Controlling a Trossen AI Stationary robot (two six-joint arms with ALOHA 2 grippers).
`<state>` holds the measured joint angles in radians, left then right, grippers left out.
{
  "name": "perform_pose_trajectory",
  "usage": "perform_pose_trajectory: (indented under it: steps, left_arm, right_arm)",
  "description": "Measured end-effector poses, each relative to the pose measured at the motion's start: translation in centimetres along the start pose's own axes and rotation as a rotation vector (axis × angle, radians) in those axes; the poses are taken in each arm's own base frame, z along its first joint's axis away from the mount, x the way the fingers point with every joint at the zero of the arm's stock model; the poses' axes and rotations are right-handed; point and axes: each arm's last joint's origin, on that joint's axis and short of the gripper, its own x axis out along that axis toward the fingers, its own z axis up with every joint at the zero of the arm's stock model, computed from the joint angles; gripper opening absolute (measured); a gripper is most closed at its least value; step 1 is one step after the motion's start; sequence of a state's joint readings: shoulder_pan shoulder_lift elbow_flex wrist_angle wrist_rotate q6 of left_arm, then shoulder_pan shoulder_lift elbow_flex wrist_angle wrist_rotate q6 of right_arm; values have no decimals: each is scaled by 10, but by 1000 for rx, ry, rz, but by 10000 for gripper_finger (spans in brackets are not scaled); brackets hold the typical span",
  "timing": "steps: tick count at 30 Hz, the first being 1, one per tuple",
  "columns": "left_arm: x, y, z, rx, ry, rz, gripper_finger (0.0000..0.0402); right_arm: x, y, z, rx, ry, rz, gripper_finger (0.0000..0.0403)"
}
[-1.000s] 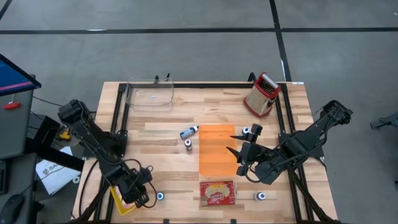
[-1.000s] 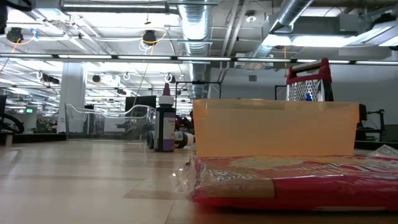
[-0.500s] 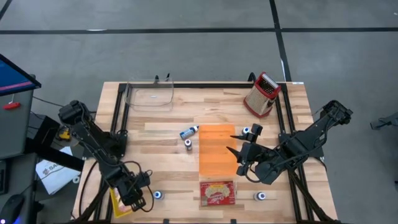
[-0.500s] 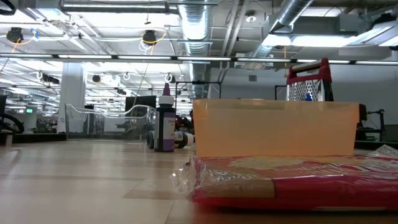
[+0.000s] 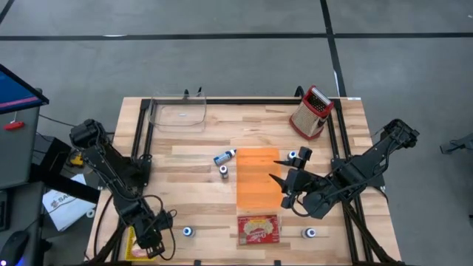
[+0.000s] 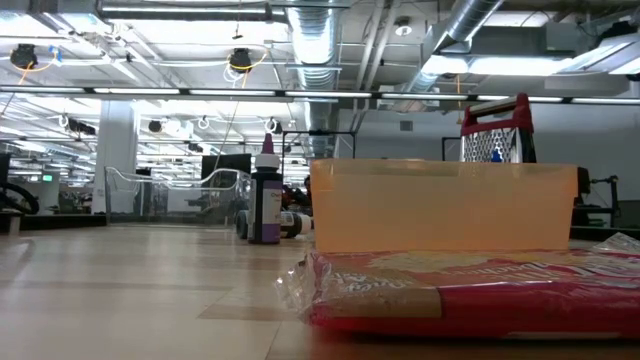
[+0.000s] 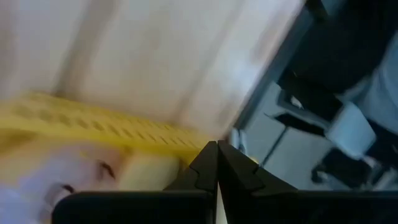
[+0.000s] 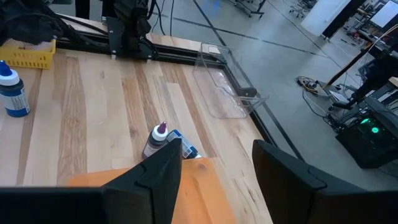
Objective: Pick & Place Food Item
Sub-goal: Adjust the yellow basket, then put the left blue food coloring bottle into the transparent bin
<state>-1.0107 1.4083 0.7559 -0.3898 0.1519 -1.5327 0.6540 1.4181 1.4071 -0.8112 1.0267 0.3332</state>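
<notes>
Hovering over the yellow basket (image 5: 135, 244) at the table's near-left corner, left gripper (image 7: 217, 163) fingers closed together, empty; food packet (image 5: 259, 229) near front edge; right gripper (image 5: 284, 182) spread, empty.

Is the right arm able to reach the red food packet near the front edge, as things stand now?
Probably yes. The right gripper hangs open over the orange bin, and the red food packet lies just in front of that bin with nothing on top of it.

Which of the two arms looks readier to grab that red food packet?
The right. Its open right gripper hangs over the orange bin, just beyond the red food packet. The left gripper is at the table's corner by a yellow basket.
</notes>
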Motion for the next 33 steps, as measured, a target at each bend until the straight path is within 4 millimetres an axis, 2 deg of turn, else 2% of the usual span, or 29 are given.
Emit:
perform_pose_trajectory:
  steps: [5, 10, 14, 18, 23, 29, 33]
  left_arm:
    - [-10, -10, -2, 90, -20, -116, 1]
    - [-29, -16, -3, 181, -83, -220, 1]
    - [-46, -17, -2, 254, -237, -264, 1]
    - [-55, -16, 4, 261, -398, -250, 16]
    - [-46, -14, 9, 240, -543, -174, 80]
    - [-9, -12, 5, 218, -457, -82, 186]
    - [2, -15, 5, 206, -470, -92, 262]
  right_arm:
    - [0, 0, 0, 3, -4, -4, 189]
    - [0, 0, 0, 4, -4, -6, 189]
    - [0, 0, 1, 4, -9, -18, 189]
    - [0, 0, 1, 3, -9, -19, 189]
    - [-2, 1, 0, 6, -13, -11, 189]
    - [-8, 5, -1, 6, -23, 1, 189]
    - [-10, 4, -1, 7, -35, -27, 189]
